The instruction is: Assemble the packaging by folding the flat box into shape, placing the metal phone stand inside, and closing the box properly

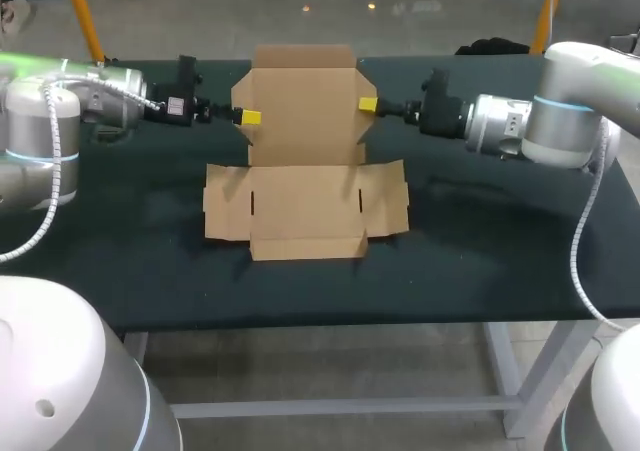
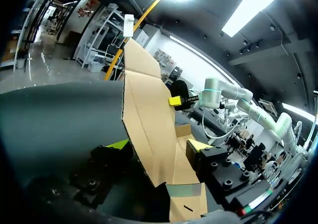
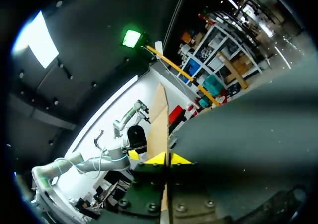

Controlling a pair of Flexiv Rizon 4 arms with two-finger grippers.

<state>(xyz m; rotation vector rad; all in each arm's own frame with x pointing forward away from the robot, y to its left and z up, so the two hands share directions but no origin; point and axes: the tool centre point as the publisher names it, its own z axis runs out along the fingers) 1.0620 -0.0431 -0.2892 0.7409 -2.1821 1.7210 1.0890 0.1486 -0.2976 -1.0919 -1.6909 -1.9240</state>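
At the right edge of the rear panel point(image 1: 305, 101), raised from the box point(image 1: 305, 216), we are pinching the cardboard in our right end effector point(image 3: 168, 159), tips nearly together. Our left end effector point(image 1: 247, 117) is straddling the opposite edge, though we cannot tell whether it is clamping. Both arms are sitting equally near. The panel's fold line is running crosswise between them, while the side flaps point(image 1: 385, 199) are standing at an angle off the counter point(image 1: 480, 251).
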